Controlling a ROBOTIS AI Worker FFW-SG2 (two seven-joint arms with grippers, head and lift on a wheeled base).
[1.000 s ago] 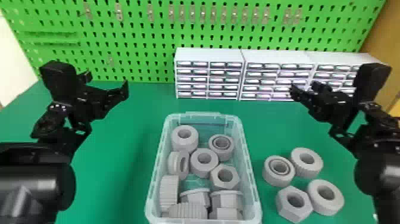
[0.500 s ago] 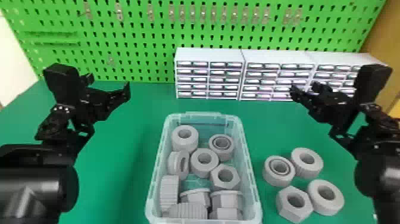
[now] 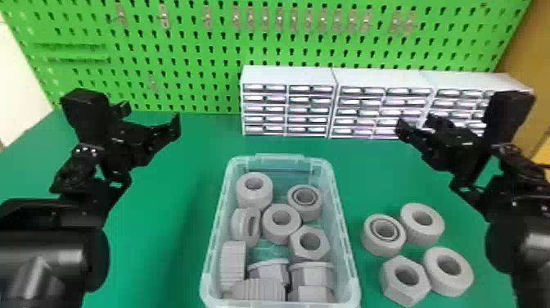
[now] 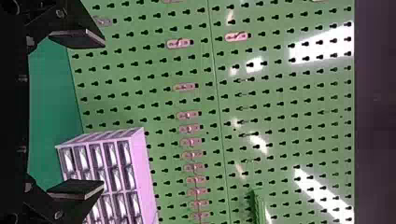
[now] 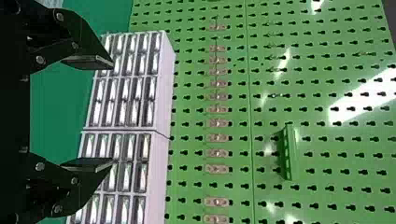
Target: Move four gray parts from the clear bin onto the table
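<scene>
While my left tool (image 4: 103,114) and right tool (image 5: 113,113) hang spread and empty, the four gray parts (image 3: 382,247) on the counter (image 3: 163,184) beside the clear bin (image 3: 280,157) look light, rigid, best pinched across their outsides imo.

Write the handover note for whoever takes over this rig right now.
Left gripper: open, empty, above the table's left side.
Right gripper: open, empty, above the table's right side.
Parts: a hex nut, a double-ringed part and two plain rings lie on the green table, right of the clear bin. More gray parts are inside it.
Done: four parts out.
Left to do: apparently nothing; leave the rest binned.
</scene>
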